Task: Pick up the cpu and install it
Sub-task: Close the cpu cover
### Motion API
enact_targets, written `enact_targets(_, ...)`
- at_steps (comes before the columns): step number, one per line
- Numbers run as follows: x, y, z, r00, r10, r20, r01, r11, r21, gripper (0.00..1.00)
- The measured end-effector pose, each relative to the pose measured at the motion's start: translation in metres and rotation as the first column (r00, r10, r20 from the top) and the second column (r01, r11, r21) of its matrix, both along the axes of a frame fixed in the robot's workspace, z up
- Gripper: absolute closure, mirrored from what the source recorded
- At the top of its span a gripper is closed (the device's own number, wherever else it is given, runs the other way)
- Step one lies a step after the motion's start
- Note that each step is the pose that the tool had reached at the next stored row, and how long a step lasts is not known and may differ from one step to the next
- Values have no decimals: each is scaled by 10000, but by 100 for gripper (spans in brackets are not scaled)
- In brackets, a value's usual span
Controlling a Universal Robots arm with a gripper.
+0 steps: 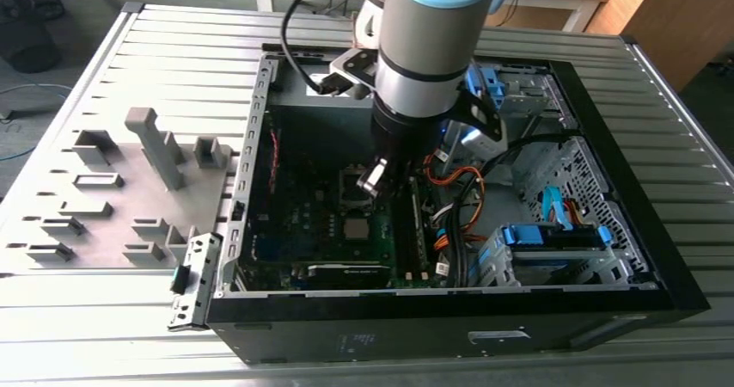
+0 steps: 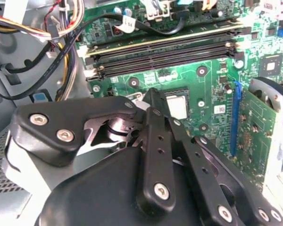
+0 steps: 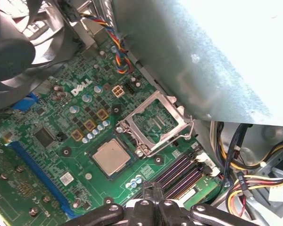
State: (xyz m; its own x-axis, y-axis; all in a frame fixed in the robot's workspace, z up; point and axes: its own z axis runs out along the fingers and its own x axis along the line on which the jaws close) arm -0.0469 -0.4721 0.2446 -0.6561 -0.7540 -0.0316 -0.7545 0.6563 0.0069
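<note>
The cpu (image 3: 112, 157) lies in its socket near the middle of the board (image 3: 85, 162), beside the open frame (image 3: 155, 122). The gripper (image 3: 153, 188) hangs above, closed and empty.

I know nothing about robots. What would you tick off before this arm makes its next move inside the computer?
1. The small silvery square cpu lies flat and uncovered on the green circuit board: ok.
2. The hollow metal socket frame is swung open beside the chip, not over it: ok.
3. The gripper has its fingers shut with nothing between them: ok.
4. The chip is fully seated: cannot tell.
5. The coloured wire bundle lies away from the chip: ok.
</note>
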Motion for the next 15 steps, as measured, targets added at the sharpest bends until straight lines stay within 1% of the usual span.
enact_targets(1,6,5,-4,10000,9,0,-9,10000,18,89)
enact_targets(4,14,7,-9,10000,61,0,-61,9999,132,89)
enact_targets(8,15,7,-22,10000,98,3,-98,9997,221,89)
enact_targets(11,15,8,-36,9999,115,4,-115,9996,266,89)
enact_targets(15,15,8,-36,9999,117,4,-117,9996,270,89)
